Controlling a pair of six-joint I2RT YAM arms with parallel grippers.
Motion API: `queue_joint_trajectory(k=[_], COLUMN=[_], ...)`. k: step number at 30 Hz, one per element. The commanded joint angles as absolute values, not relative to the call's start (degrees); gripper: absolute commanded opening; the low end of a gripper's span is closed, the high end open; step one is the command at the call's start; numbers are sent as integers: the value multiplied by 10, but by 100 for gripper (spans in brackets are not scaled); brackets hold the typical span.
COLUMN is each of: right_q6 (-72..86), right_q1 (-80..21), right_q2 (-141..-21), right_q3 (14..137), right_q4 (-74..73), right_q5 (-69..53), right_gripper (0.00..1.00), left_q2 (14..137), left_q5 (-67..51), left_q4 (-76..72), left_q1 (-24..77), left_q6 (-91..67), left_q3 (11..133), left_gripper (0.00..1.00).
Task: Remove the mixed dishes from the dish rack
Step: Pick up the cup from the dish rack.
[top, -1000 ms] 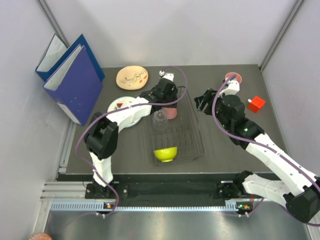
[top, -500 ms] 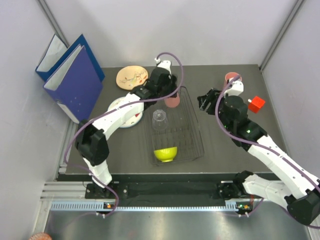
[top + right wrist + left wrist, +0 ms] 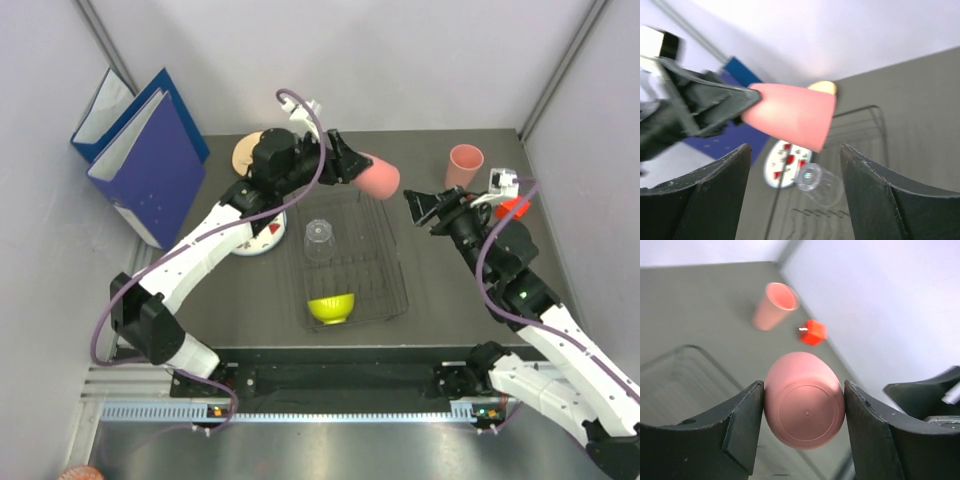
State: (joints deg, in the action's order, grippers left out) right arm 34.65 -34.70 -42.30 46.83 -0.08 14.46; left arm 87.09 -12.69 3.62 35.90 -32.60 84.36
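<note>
My left gripper (image 3: pixel 352 170) is shut on a pink cup (image 3: pixel 378 179), held on its side in the air over the far end of the black wire dish rack (image 3: pixel 394 262), mouth toward the right arm. In the left wrist view the fingers (image 3: pixel 742 420) clamp the cup's base (image 3: pixel 804 407). My right gripper (image 3: pixel 426 208) is open and empty, just right of the cup's mouth, facing it; the cup (image 3: pixel 795 117) shows beyond its jaws. A clear glass (image 3: pixel 318 241) and a lime-yellow bowl (image 3: pixel 331 307) sit in the rack. A second pink cup (image 3: pixel 464 165) stands at the back right.
A tan patterned plate (image 3: pixel 248 150) and a white plate with red prints (image 3: pixel 262 240) lie left of the rack, partly hidden by the left arm. A blue ring binder (image 3: pixel 150 160) stands at the far left. A red cube (image 3: pixel 516 207) sits behind the right wrist.
My left gripper has lifted the pink cup out of the rack's far end and swung it up and to the right. My right gripper has turned to face it.
</note>
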Motion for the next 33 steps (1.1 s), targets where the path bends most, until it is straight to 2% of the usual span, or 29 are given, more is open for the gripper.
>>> queue_joint_trajectory(k=[1,5,8,26,33], right_q6=[387,422,442,458,459], right_q1=[-343,-316,-300,-294,-294], right_q2=[-380,-360,-365,-487,-512], right_q3=[433,405,394,432,439], right_q4=[112,157,179,293,342], right_q5=[65,11,-22,-86,-92], right_gripper=[70,69,69,68,60], left_q2=[835,841,853,868,882], left_q5=[-274,-320,-331,-345,-349], left_q4=[-191,-424,-501,-553,-555], left_q1=[318,288,279,287,288], left_q6=[-493,-633,-698,-747,-751], left_q3=[753,666,647,636,636], left_gripper=[0,0,0,0,0])
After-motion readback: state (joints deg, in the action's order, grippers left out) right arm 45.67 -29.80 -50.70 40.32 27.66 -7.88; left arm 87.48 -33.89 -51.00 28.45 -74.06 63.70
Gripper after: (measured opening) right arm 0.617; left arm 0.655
